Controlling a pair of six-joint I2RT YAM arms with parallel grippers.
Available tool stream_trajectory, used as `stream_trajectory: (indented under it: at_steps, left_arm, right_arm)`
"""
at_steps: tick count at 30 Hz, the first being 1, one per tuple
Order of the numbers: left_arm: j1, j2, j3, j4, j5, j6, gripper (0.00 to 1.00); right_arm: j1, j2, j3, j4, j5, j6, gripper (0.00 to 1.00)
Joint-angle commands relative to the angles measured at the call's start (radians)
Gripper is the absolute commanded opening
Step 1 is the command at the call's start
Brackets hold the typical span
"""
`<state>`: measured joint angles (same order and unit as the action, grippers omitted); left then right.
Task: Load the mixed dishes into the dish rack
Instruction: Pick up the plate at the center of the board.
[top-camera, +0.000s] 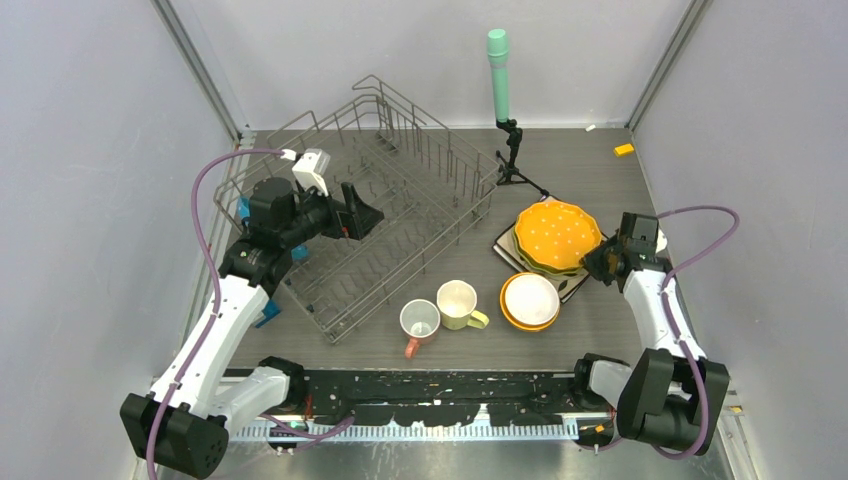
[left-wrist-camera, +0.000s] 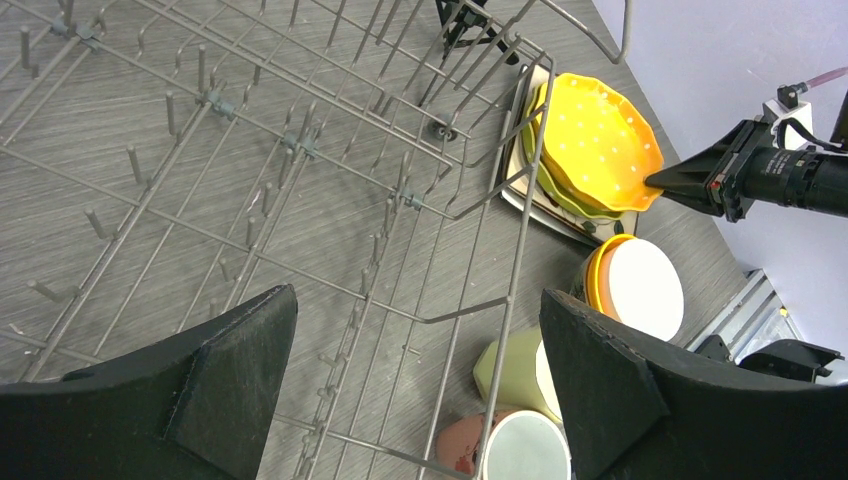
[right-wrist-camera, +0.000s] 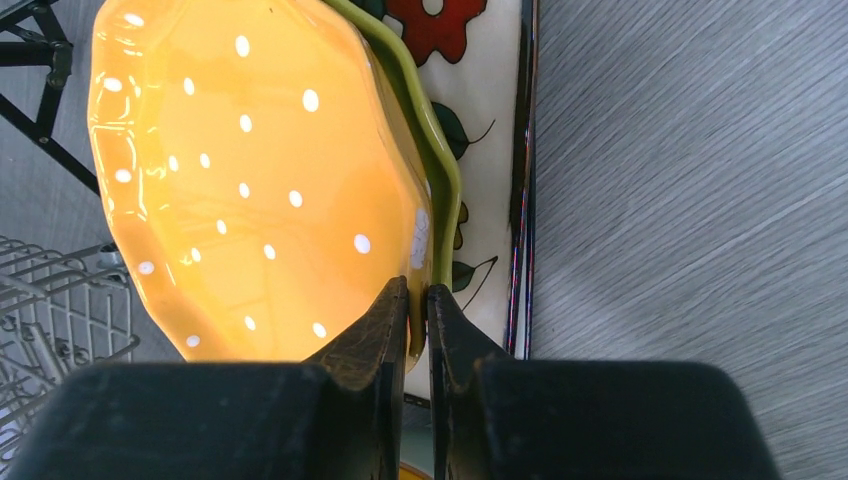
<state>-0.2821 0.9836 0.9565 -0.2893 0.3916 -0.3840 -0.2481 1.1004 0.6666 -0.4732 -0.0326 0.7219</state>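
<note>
The orange dotted plate (top-camera: 557, 235) (right-wrist-camera: 250, 180) tops a stack on the right, over a yellow-green plate (right-wrist-camera: 445, 170) and a white square plate (right-wrist-camera: 490, 150). My right gripper (top-camera: 597, 262) (right-wrist-camera: 418, 290) is shut on the orange plate's near rim, one finger above it and one below. The grey wire dish rack (top-camera: 400, 215) (left-wrist-camera: 300, 150) stands at the left with no dishes in it. My left gripper (top-camera: 365, 212) (left-wrist-camera: 417, 300) hangs open over the rack. In front sit a pink mug (top-camera: 418, 322), a pale-yellow mug (top-camera: 458, 303) and a white bowl nested in an orange bowl (top-camera: 530, 300).
A green-topped cylinder on a black tripod (top-camera: 498, 75) stands behind the plate stack. A small orange block (top-camera: 624, 150) lies at the back right. Grey walls close in the left, right and back sides of the table.
</note>
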Motion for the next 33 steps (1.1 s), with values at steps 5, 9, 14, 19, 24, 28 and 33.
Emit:
stream_trajectory:
  at_steps: [5, 9, 14, 19, 24, 28, 33]
  left_arm:
    - [-0.003, -0.021, -0.005, 0.021, -0.011, 0.005, 0.94]
    - [-0.003, -0.022, -0.004, 0.021, -0.016, 0.004, 0.95]
    - [-0.003, -0.025, -0.005, 0.021, -0.023, 0.0, 1.0]
    - [-0.003, -0.027, -0.008, 0.021, -0.028, 0.0, 1.0]
    - [-0.003, -0.026, -0.01, 0.024, -0.027, 0.0, 1.0]
    - [-0.003, -0.025, -0.009, 0.026, -0.024, 0.001, 1.0]
    - [-0.003, -0.02, -0.012, 0.034, -0.021, 0.0, 1.0]
  right_arm:
    - [-0.027, -0.1, -0.018, 0.109, -0.046, 0.082, 0.0]
    - [-0.034, -0.124, -0.035, 0.134, -0.054, 0.088, 0.0]
    - [-0.036, -0.151, -0.057, 0.171, -0.081, 0.079, 0.0]
    - [-0.037, -0.194, -0.072, 0.193, -0.086, 0.044, 0.0]
    - [-0.04, -0.223, -0.078, 0.202, -0.096, 0.031, 0.0]
    - [-0.041, -0.219, -0.065, 0.136, -0.063, 0.028, 0.0]
    - [-0.042, -0.2, -0.039, 0.035, 0.022, -0.01, 0.0]
